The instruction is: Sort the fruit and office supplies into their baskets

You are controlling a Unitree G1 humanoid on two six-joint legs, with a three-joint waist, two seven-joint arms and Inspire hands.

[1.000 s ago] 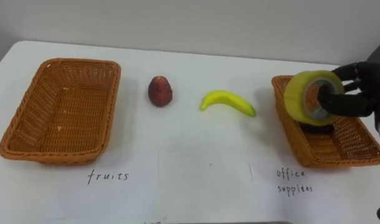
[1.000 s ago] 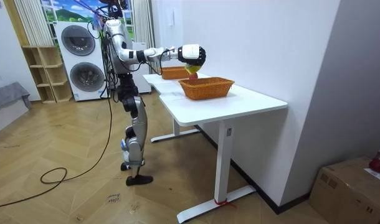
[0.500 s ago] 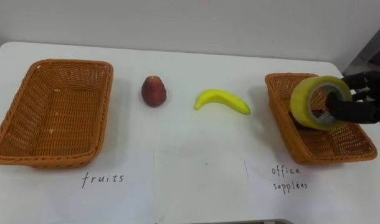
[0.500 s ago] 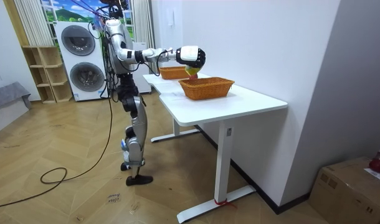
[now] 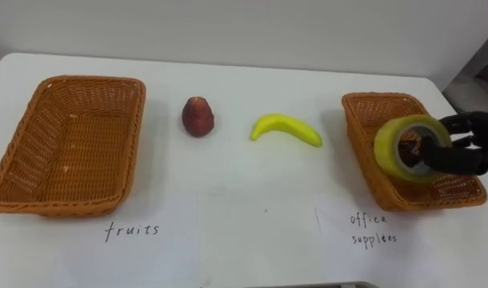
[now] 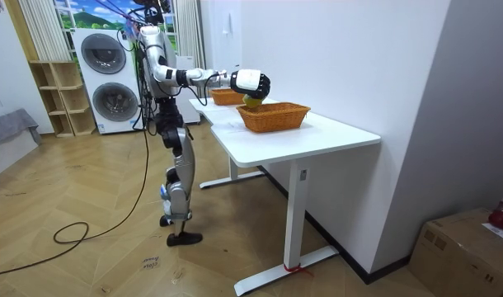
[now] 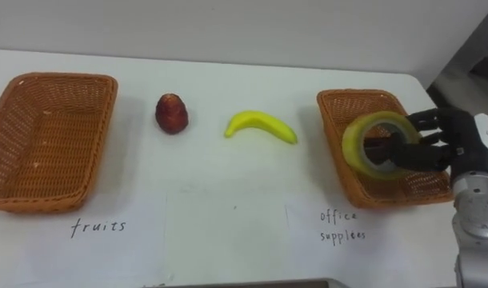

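1. The right robot hand (image 5: 462,149) comes in from the bench's (image 5: 252,216) right edge. Its fingers are curled through the hole and round the rim of a yellow tape roll (image 5: 386,152), so it has a firm hold of it.
2. The roll sits on the inner side of the robot hand, toward the middle of the bench. It stands on edge, with its open hole turned roughly toward the front edge.
3. The relation that counts is that the roll is inside the outline of the right basket (image 5: 372,108), over its front half and still up at rim height. It does not yet touch the basket floor.
4. As I judge it, the next move only needs the fingers to loosen and slip back out toward the right edge, so the roll drops straight down.
5. A banana (image 5: 286,128) and a red fruit (image 5: 198,117) lie on the bare bench between the baskets, the banana's long axis running left to right. The left basket (image 5: 36,136) is near the left edge.
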